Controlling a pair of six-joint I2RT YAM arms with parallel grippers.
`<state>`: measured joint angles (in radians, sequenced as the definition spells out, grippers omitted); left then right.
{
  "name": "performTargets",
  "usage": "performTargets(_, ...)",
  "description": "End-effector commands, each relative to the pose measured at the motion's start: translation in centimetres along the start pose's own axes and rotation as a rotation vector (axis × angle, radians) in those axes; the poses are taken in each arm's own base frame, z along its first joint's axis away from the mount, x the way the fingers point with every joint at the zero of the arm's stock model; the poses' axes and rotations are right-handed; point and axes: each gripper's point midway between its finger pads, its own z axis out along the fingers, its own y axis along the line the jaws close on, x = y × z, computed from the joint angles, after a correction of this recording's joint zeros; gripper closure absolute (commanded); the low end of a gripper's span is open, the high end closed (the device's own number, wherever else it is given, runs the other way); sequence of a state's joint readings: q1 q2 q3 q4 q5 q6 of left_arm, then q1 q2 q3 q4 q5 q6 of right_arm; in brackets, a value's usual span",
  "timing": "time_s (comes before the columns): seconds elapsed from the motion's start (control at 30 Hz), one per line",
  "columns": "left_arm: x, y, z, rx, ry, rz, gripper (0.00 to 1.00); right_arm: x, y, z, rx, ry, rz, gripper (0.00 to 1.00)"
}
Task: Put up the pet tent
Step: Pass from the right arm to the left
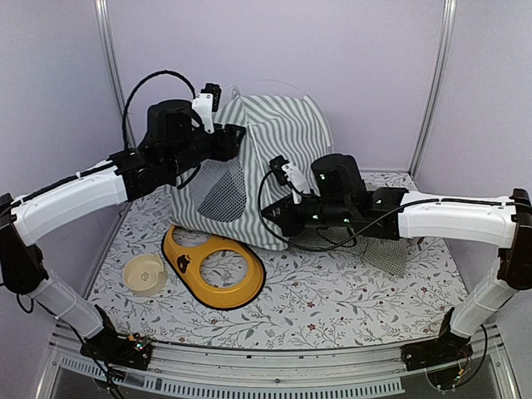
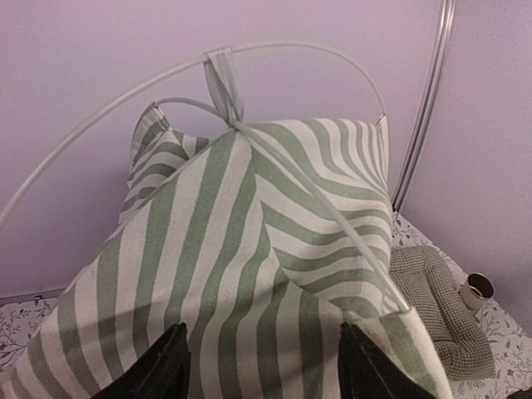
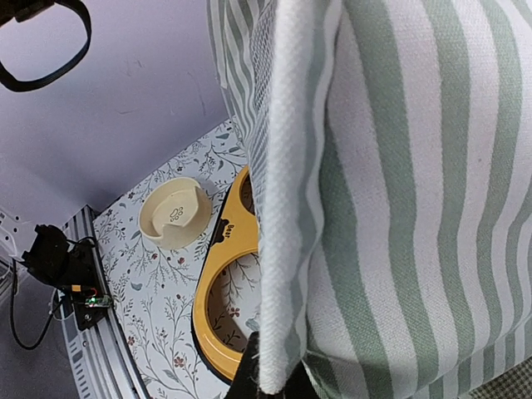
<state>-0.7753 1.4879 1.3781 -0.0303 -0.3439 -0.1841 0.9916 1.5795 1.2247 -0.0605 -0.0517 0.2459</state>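
left end effector: jaws parted, over pet tent, upper centre | right end effector: pinched closed on pet tent's white hem | surface: floral-patterned | walls: lilac

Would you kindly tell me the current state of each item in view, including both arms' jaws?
pet tent: standing, fabric slack and creased.
white pole: bowed in an arch above the fabric.
mesh door flap: spread out flat.
left gripper: jaws open, over the tent.
right gripper: jaws shut on the tent's hem.
cream bowl: upright, empty.
yellow bowl stand: lying flat, holes empty.
checked cushion: lying flat beside the tent.
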Motion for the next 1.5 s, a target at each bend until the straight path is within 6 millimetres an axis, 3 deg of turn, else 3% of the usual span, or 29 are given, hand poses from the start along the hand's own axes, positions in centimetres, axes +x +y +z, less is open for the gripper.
performTargets(0.0, -0.9, 0.1, -1.4, 0.044, -0.024, 0.011, 0.38, -1.6, -0.6, 0.3, 0.019, -0.025, 0.001, 1.0)
performTargets(0.2, 0.2, -1.4, -4.5, 0.202, -0.006, 0.131, 0.28, -1.9, -0.8, 0.1, 0.01, -0.016, -0.007, 1.0)
performTargets(0.3, 2.0, -2.0, -4.9, 0.282, 0.051, 0.188, 0.26, -2.4, -0.5, -0.2, -0.006, -0.021, -0.017, 1.0)
performTargets(0.4, 3.6, -3.0, -4.8, 0.356, 0.104, 0.208, 0.24, -2.6, -0.3, -0.1, -0.015, -0.019, -0.023, 1.0)
performTargets(0.8, 9.4, -3.6, -3.8, 0.383, 0.286, 0.065, 0.2, -2.6, -0.3, 0.1, -0.016, -0.006, -0.02, 1.0)
performTargets(1.0, 10.6, -4.2, -3.1, 0.405, 0.312, 0.061, 0.19, -3.2, 0.0, 0.1, -0.022, -0.018, -0.028, 1.0)
performTargets(1.13, 10.8, -4.9, -2.4, 0.438, 0.308, 0.05, 0.29, -3.6, 0.1, 0.2, -0.028, -0.024, -0.035, 1.0)
performTargets(1.3, 10.7, -5.4, -1.8, 0.445, 0.299, 0.026, 0.68, -3.8, 0.2, 0.5, -0.03, -0.023, -0.039, 1.0)
performTargets(1.47, 10.2, -5.0, -1.5, 0.415, 0.276, -0.001, 0.99, -3.5, -0.1, 0.6, -0.019, -0.013, -0.036, 1.0)
